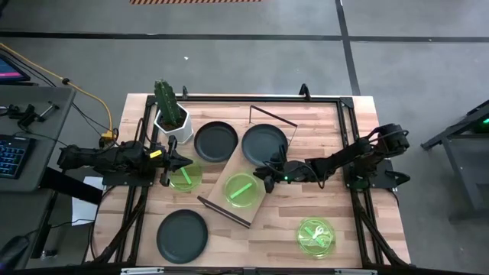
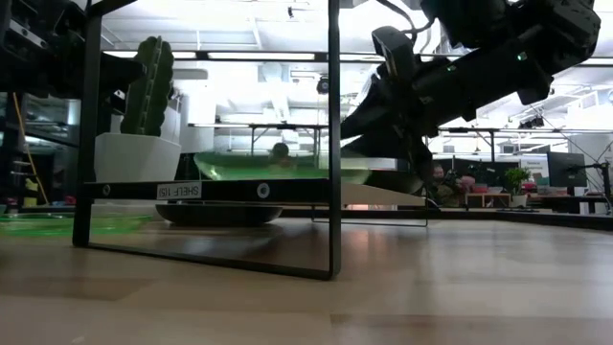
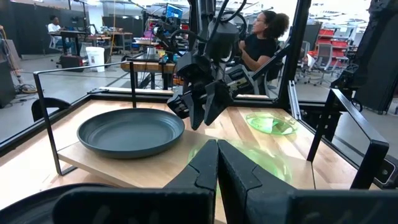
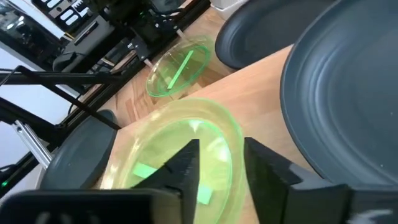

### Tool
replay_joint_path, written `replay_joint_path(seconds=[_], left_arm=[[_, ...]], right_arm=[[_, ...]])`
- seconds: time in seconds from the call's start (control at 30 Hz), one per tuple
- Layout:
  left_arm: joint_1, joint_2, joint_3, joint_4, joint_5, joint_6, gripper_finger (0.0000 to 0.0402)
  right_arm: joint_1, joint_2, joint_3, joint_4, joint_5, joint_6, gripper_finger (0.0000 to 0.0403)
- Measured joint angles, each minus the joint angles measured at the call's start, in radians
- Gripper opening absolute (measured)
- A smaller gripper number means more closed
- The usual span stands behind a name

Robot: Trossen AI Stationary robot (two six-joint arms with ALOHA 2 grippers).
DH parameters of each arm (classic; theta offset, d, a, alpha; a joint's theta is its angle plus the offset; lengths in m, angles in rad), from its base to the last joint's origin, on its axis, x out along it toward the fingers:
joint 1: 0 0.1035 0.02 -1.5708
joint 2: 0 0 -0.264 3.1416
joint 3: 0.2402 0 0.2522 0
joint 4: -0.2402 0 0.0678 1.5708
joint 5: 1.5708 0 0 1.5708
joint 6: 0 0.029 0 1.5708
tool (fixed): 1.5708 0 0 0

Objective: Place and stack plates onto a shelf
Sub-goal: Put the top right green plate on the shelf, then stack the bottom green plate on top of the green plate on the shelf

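Green translucent plate lies flat on the near half of the shelf, and my right gripper hovers at its rim on the side toward the dark plate that fills the shelf's far half. Wrist view shows my two fingers spread with a clear gap between them and nothing in it; the green plate's edge sits directly below that gap, so I judge it released, or about to be. The shelf's long axis runs diagonally across the table, from the far middle down toward the near middle, and the two plates on it sit side by side along that line, rims just beside each other. My right arm reaches in from the right edge, roughly crosswise to that axis. Left gripper waits with fingers pressed together beside a second green plate on the table, just off the shelf's left side; it is the nearer arm for that one. Third green plate lies near right, well apart from both grippers but on my right arm's side. Two more dark plates remain on the table: one by the cactus pot, one near left.
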Motion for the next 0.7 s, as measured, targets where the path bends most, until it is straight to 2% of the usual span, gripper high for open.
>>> replay_joint_path(seconds=[0.1,0.23,0.4,0.53,0.7], left_arm=[[0.0,0.0,0.0,0.0,0.0,0.0,0.0],[0.0,0.0,0.0,0.0,0.0,0.0,0.0],[0.0,0.0,0.0,0.0,0.0,0.0,0.0],[0.0,0.0,0.0,0.0,0.0,0.0,0.0],[0.0,0.0,0.0,0.0,0.0,0.0,0.0]], right_arm=[[-0.008,-0.017,0.0,0.003,-0.013,-0.061,0.0134],[-0.031,-0.097,0.0,-0.046,-0.101,-0.141,0.0152],[-0.03,-0.247,0.0,-0.256,-0.259,-0.168,0.0156],[0.039,-0.345,0.0,-0.522,-0.358,-0.113,0.0156],[0.192,-0.377,0.0,-0.722,-0.354,0.055,0.0156]])
